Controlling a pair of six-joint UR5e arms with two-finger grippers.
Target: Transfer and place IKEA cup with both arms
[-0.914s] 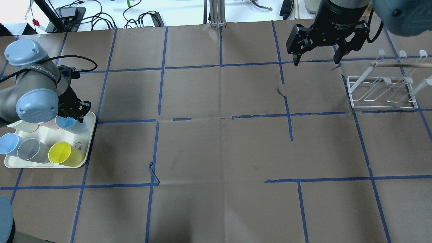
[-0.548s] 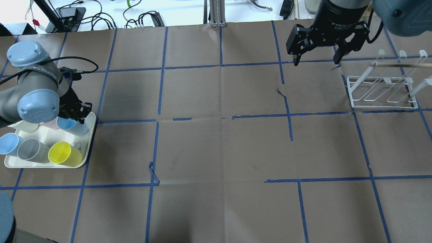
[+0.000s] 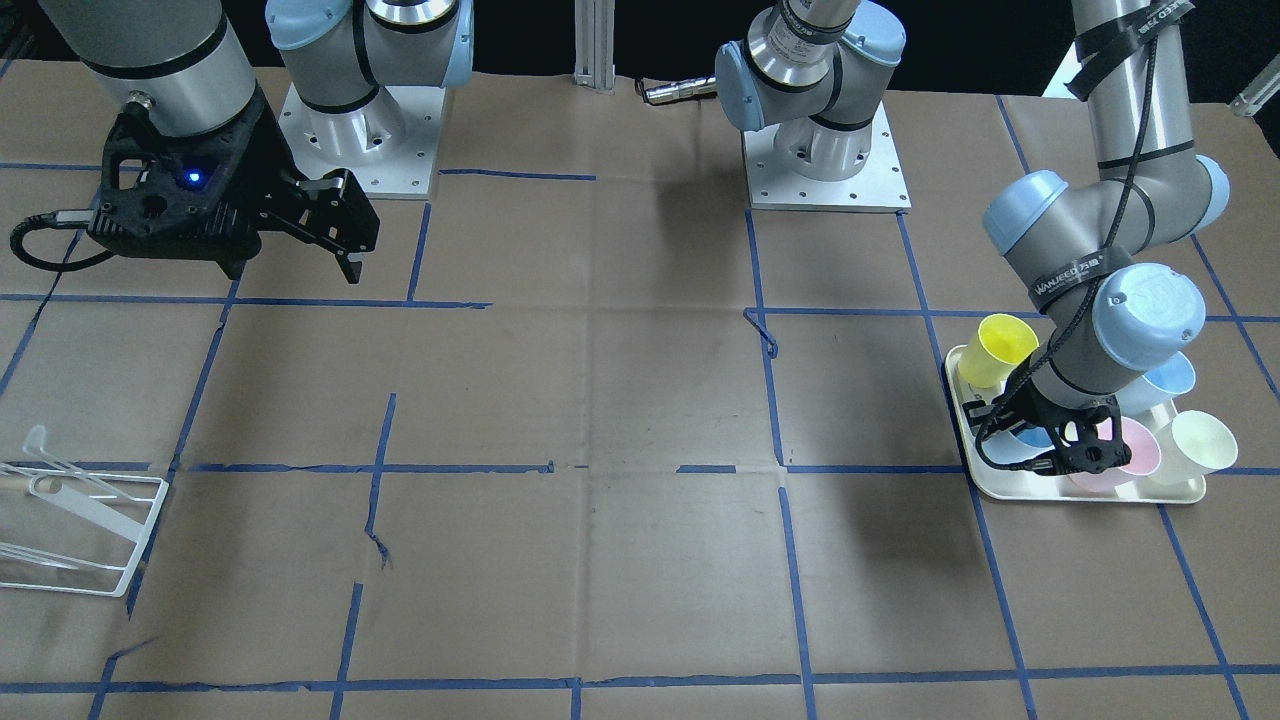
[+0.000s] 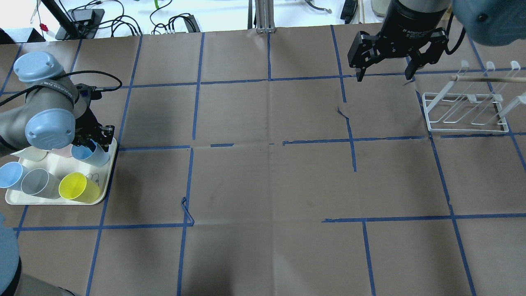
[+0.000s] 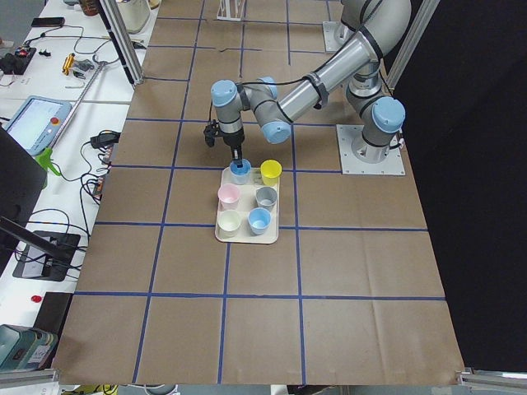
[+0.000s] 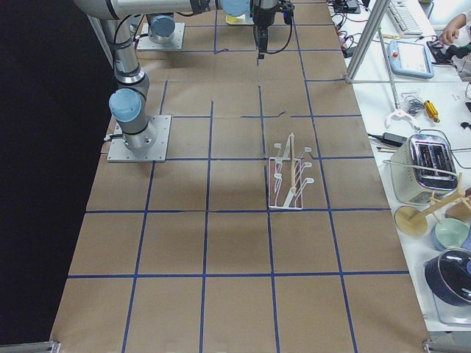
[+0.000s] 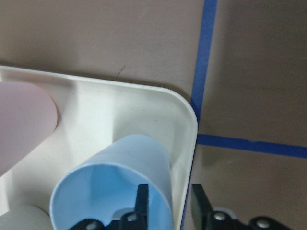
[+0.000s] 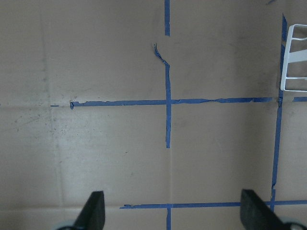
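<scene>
The pale-blue IKEA cup (image 4: 92,154) is at the far right corner of the cream tray (image 4: 24,199). It also shows in the left wrist view (image 7: 110,191) and the front view (image 3: 1030,438). My left gripper (image 4: 100,140) is opening at its rim, one finger (image 7: 142,201) inside and the other outside the wall, also in the front view (image 3: 1075,450). The cup stands upright on the tray. My right gripper (image 4: 384,76) is open and empty, high above the table left of the rack, also in the front view (image 3: 290,268).
On the tray stand a yellow cup (image 4: 76,187), a grey cup (image 4: 39,183), a sky-blue cup (image 4: 9,174), a pink cup (image 3: 1130,445) and a cream cup (image 3: 1200,440). A white wire rack (image 4: 466,111) stands at the far right.
My left gripper has begun to open, and the pale-blue cup has stayed about where it was. The right arm has barely moved.
</scene>
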